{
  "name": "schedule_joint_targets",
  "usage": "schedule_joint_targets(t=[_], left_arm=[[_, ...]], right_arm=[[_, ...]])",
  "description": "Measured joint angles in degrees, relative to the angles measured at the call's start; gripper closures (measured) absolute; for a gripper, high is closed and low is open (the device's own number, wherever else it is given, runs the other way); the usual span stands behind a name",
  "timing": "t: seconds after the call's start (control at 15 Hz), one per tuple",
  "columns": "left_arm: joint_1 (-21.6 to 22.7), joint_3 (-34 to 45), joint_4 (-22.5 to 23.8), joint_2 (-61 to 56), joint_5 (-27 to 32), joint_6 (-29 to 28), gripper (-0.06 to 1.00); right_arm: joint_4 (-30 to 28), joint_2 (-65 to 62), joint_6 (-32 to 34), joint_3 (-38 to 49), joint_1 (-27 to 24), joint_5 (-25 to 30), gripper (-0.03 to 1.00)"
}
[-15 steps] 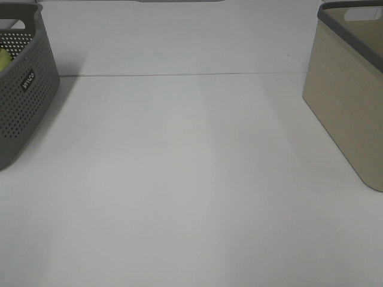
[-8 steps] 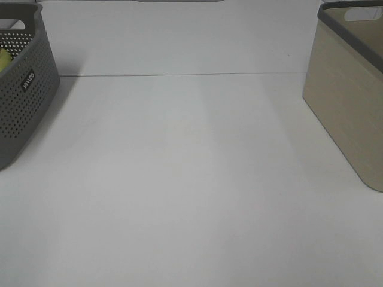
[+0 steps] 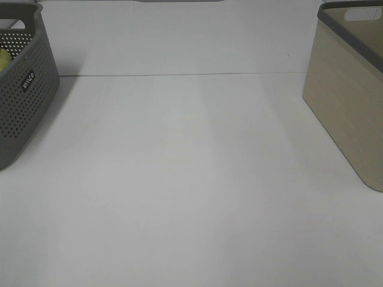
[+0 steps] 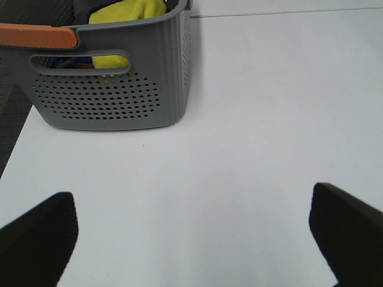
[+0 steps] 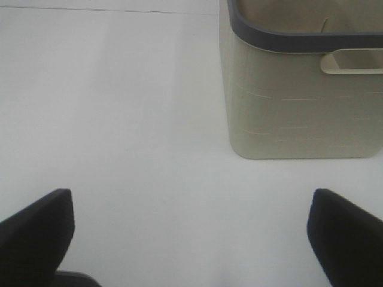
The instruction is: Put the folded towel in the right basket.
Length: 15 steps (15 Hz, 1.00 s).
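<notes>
The right basket (image 3: 350, 89) is beige with a grey rim and stands at the table's right edge; it also shows in the right wrist view (image 5: 299, 89). A yellow towel (image 4: 128, 9) lies inside the grey perforated left basket (image 4: 114, 95), with only a sliver of the towel (image 3: 3, 58) showing in the high view. My left gripper (image 4: 192, 197) is open and empty, a short way in front of the grey basket. My right gripper (image 5: 191, 197) is open and empty, short of the beige basket. Neither gripper shows in the high view.
The grey basket (image 3: 24, 89) stands at the table's left edge and has an orange handle (image 4: 36, 36). Something blue (image 4: 69, 61) shows through its grip hole. A thin seam (image 3: 179, 75) runs across the white table at the back. Dark floor (image 4: 9, 113) lies past the table's left edge.
</notes>
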Motion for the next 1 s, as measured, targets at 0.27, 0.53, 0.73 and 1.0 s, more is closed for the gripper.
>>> schedule_joint_targets(t=[0.27,0.53,0.73,1.0], left_arm=[[0.0,0.0,0.0,0.0,0.0,0.0,-0.05],[0.0,0.0,0.0,0.0,0.0,0.0,-0.05],[0.0,0.0,0.0,0.0,0.0,0.0,-0.05],[0.0,0.0,0.0,0.0,0.0,0.0,-0.05]], right_arm=[[0.11,0.0,0.0,0.0,-5.1,0.0,0.0],[0.69,0.0,0.0,0.0,-5.21,0.0,0.0],[0.69,0.0,0.0,0.0,-5.21,0.0,0.0],[0.69,0.0,0.0,0.0,-5.21,0.0,0.0]])
